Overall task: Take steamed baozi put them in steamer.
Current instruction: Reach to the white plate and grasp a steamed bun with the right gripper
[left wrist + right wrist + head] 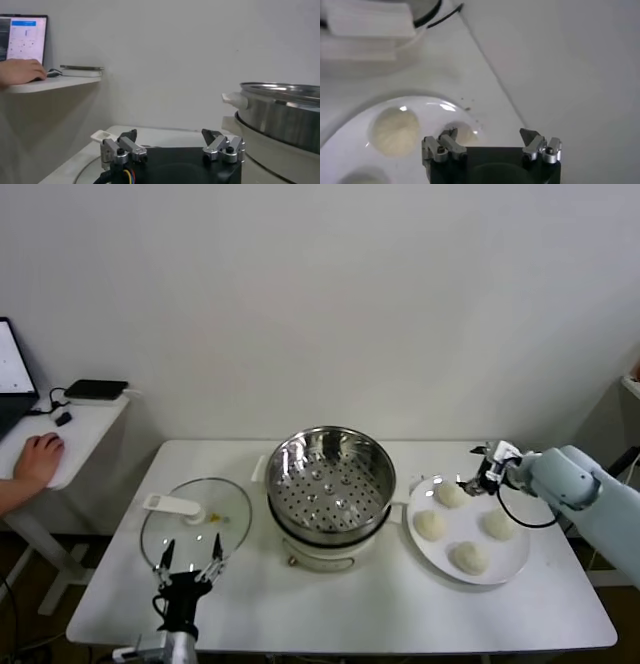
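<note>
right arm (585,484): pale grey shell, black cable | claws: black body, silver fingers (220,146)

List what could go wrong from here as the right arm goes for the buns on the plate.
1. The open right gripper hovers by the far bun; the four buns lie close together, so a finger may nudge a neighbour.
2. The plate sits near the table's right edge; a push could slide it.
3. The steamer has a tall rim that a carried bun could clip.

White counter (340,609): a flat glass lid (195,524) with a white handle lies on it, a white round plate (505,562) well apart. Beyond the lid, a side desk (85,429) carries a laptop (12,374), a black box (96,389) and a person's hand (38,456).
</note>
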